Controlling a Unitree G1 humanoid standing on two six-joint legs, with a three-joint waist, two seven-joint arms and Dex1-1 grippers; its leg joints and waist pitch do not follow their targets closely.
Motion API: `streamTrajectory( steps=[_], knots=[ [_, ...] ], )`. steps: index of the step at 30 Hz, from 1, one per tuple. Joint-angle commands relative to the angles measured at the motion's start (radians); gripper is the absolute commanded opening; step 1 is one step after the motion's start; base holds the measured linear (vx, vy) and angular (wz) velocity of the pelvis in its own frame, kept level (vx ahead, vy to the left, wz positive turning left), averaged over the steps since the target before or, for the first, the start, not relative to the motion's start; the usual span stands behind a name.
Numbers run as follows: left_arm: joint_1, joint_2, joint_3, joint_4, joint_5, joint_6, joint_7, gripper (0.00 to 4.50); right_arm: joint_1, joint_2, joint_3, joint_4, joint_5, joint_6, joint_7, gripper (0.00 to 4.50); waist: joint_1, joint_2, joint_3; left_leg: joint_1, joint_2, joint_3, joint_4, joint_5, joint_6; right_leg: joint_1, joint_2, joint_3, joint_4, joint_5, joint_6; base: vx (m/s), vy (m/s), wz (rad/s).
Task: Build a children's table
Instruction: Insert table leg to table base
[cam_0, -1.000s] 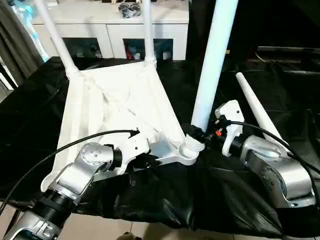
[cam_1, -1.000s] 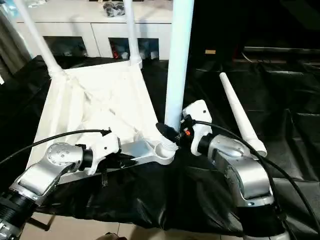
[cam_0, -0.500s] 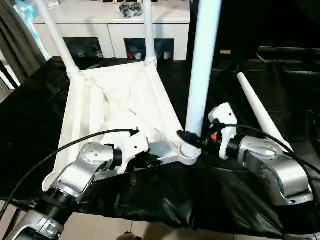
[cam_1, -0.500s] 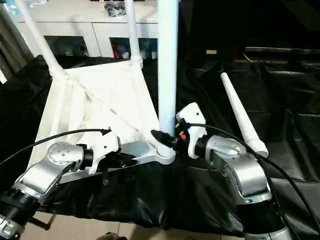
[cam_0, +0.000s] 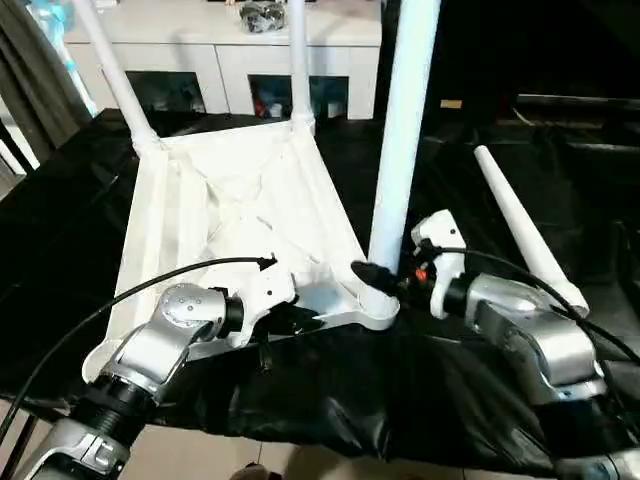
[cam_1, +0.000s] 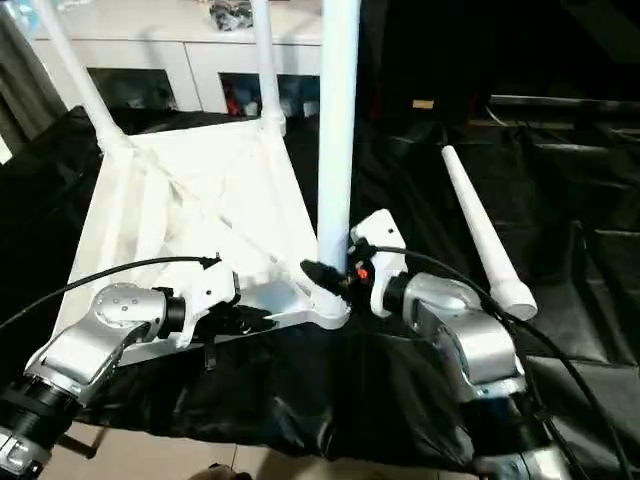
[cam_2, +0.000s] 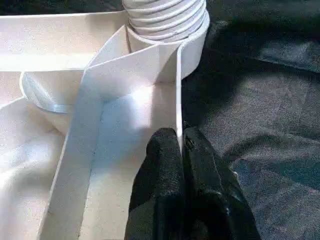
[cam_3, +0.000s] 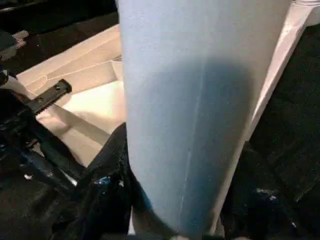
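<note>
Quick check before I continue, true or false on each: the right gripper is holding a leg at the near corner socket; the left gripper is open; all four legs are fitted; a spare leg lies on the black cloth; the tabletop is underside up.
1. The right gripper holds a leg at the near corner socket. True.
2. The left gripper is open. False: it is shut, pinching the tabletop rim.
3. All four legs are fitted. False: two far legs stand in sockets, a third is being held at its socket.
4. A spare leg lies on the black cloth. True.
5. The tabletop is underside up. True: ribs show.
</note>
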Motion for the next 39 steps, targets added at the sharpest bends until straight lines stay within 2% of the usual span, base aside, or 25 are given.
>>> streamTrajectory(
  steps=[1,5,8,9,10,11,12,14,15,16,17,19,20,21,23,26,27,30,32,33,39],
  knots=[
    [-0.026,-0.005,0.019,0.008,-0.001,-0.011,-0.001,0.0,0.011,0.015,-0.012,0.021,0.012,-0.01,0.005,1.88,0.001,-0.006,-0.062,0.016,0.025,-0.01,-0.078,-0.313,-0.02,0.04,-0.047,0.041,-0.088,-0.307,-0.169,0.0,0.0,0.0],
    [-0.027,-0.007,0.02,0.007,0.001,-0.011,0.0,0.0,0.046,0.014,-0.03,0.011,0.028,-0.017,0.007,1.88,0.003,-0.005,-0.061,0.018,0.027,-0.011,-0.08,-0.326,-0.021,0.038,-0.048,0.042,-0.092,-0.333,-0.16,0.0,0.0,0.0],
    [-0.027,-0.009,0.022,0.009,0.003,-0.011,0.0,0.0,0.079,0.017,-0.046,0.012,0.037,-0.035,0.003,1.88,0.005,-0.004,-0.063,0.018,0.028,-0.012,-0.08,-0.322,-0.021,0.039,-0.047,0.042,-0.089,-0.304,-0.167,0.0,0.0,0.0],
    [-0.028,-0.009,0.023,0.01,0.003,-0.012,0.001,0.0,0.092,0.021,-0.055,0.013,0.042,-0.041,0.0,1.88,0.006,0.002,-0.064,0.019,0.027,-0.012,-0.08,-0.323,-0.02,0.04,-0.048,0.041,-0.088,-0.297,-0.17,0.0,0.0,0.0],
    [-0.028,-0.01,0.024,0.012,0.003,-0.012,0.001,0.0,0.101,0.024,-0.061,0.015,0.046,-0.045,-0.002,1.88,0.006,0.0,-0.063,0.018,0.027,-0.011,-0.08,-0.324,-0.019,0.039,-0.047,0.042,-0.09,-0.295,-0.171,0.0,0.0,0.0],
    [-0.029,-0.011,0.024,0.013,0.003,-0.013,0.002,0.0,0.114,0.029,-0.071,0.02,0.049,-0.058,-0.006,1.88,0.007,-0.003,-0.064,0.017,0.026,-0.01,-0.079,-0.321,-0.016,0.04,-0.048,0.042,-0.09,-0.293,-0.171,0.0,0.0,0.0],
    [-0.031,-0.012,0.025,0.017,0.005,-0.015,0.003,0.0,0.126,0.04,-0.083,0.03,0.051,-0.077,-0.012,1.88,0.011,0.007,-0.064,0.018,0.026,-0.012,-0.08,-0.325,-0.017,0.039,-0.049,0.041,-0.089,-0.3,-0.171,0.0,0.0,0.0],
    [-0.034,-0.015,0.026,0.021,0.006,-0.016,0.005,0.0,0.14,0.061,-0.106,0.055,0.054,-0.111,-0.029,1.88,0.01,0.002,-0.063,0.018,0.026,-0.011,-0.081,-0.338,-0.019,0.038,-0.05,0.041,-0.093,-0.316,-0.168,0.0,0.0,0.0],
    [-0.036,-0.016,0.027,0.023,0.007,-0.017,0.005,0.0,0.145,0.071,-0.116,0.066,0.055,-0.124,-0.037,1.88,0.009,0.002,-0.062,0.019,0.026,-0.012,-0.082,-0.351,-0.02,0.037,-0.049,0.04,-0.094,-0.332,-0.166,0.0,0.0,0.0],
    [-0.04,-0.018,0.028,0.028,0.009,-0.019,0.006,0.0,0.151,0.082,-0.124,0.082,0.053,-0.151,-0.045,1.88,0.01,0.01,-0.062,0.019,0.025,-0.013,-0.082,-0.357,-0.022,0.037,-0.049,0.039,-0.094,-0.34,-0.164,0.0,0.0,0.0],
    [-0.041,-0.019,0.029,0.03,0.01,-0.019,0.006,0.0,0.156,0.087,-0.127,0.09,0.054,-0.168,-0.046,1.88,0.008,0.006,-0.06,0.021,0.026,-0.013,-0.083,-0.374,-0.025,0.034,-0.049,0.039,-0.098,-0.357,-0.161,0.0,0.0,0.0],
    [-0.046,-0.023,0.03,0.035,0.013,-0.021,0.009,0.0,0.172,0.105,-0.136,0.112,0.059,-0.214,-0.052,1.88,0.008,0.007,-0.058,0.022,0.026,-0.014,-0.084,-0.394,-0.028,0.033,-0.051,0.039,-0.102,-0.389,-0.153,0.0,0.0,0.0],
    [-0.048,-0.024,0.031,0.038,0.014,-0.022,0.008,0.0,0.178,0.112,-0.136,0.124,0.055,-0.233,-0.057,1.88,0.008,0.014,-0.057,0.024,0.025,-0.016,-0.084,-0.415,-0.031,0.031,-0.053,0.039,-0.105,-0.421,-0.145,0.0,0.0,0.0],
    [-0.05,-0.025,0.032,0.04,0.015,-0.023,0.009,0.0,0.183,0.116,-0.134,0.133,0.049,-0.248,-0.058,1.88,0.006,0.009,-0.056,0.024,0.025,-0.017,-0.086,-0.425,-0.03,0.032,-0.052,0.038,-0.109,-0.441,-0.137,0.0,0.0,0.0],
    [-0.053,-0.026,0.033,0.043,0.016,-0.025,0.01,0.0,0.193,0.121,-0.127,0.148,0.033,-0.28,-0.058,1.87,0.006,0.011,-0.056,0.023,0.026,-0.02,-0.088,-0.429,-0.03,0.031,-0.053,0.037,-0.109,-0.451,-0.132,0.0,0.0,0.0],
    [-0.056,-0.028,0.034,0.048,0.017,-0.029,0.013,0.0,0.207,0.127,-0.116,0.149,0.019,-0.311,-0.053,1.87,0.006,0.012,-0.059,0.023,0.029,-0.019,-0.091,-0.422,-0.028,0.031,-0.051,0.038,-0.108,-0.411,-0.138,0.0,0.0,0.0],
    [-0.059,-0.029,0.036,0.053,0.019,-0.033,0.014,0.0,0.215,0.13,-0.111,0.147,0.011,-0.335,-0.054,1.87,0.006,0.008,-0.058,0.022,0.029,-0.018,-0.092,-0.422,-0.026,0.032,-0.05,0.038,-0.107,-0.397,-0.143,0.0,0.0,0.0],
    [-0.06,-0.032,0.036,0.057,0.022,-0.036,0.017,0.0,0.226,0.134,-0.108,0.148,0.002,-0.372,-0.056,1.87,0.006,0.01,-0.058,0.022,0.028,-0.018,-0.092,-0.421,-0.023,0.033,-0.051,0.038,-0.106,-0.388,-0.15,0.0,0.0,0.0],
    [-0.061,-0.034,0.038,0.058,0.025,-0.037,0.02,0.0,0.237,0.135,-0.105,0.137,-0.007,-0.407,-0.066,1.87,0.007,0.007,-0.058,0.022,0.028,-0.017,-0.092,-0.422,-0.02,0.032,-0.053,0.039,-0.108,-0.402,-0.147,0.0,0.0,0.0],
    [-0.062,-0.035,0.039,0.059,0.026,-0.037,0.022,0.0,0.242,0.136,-0.105,0.13,-0.008,-0.418,-0.07,1.87,0.008,0.003,-0.058,0.022,0.028,-0.017,-0.092,-0.412,-0.015,0.033,-0.053,0.04,-0.109,-0.41,-0.143,0.0,0.0,0.0],
    [-0.066,-0.042,0.041,0.066,0.029,-0.041,0.03,0.0,0.282,0.129,-0.093,0.104,-0.027,-0.449,-0.071,1.87,0.012,0.002,-0.057,0.02,0.029,-0.015,-0.093,-0.392,-0.008,0.032,-0.053,0.041,-0.11,-0.409,-0.136,0.0,0.0,0.0]
  ],
)
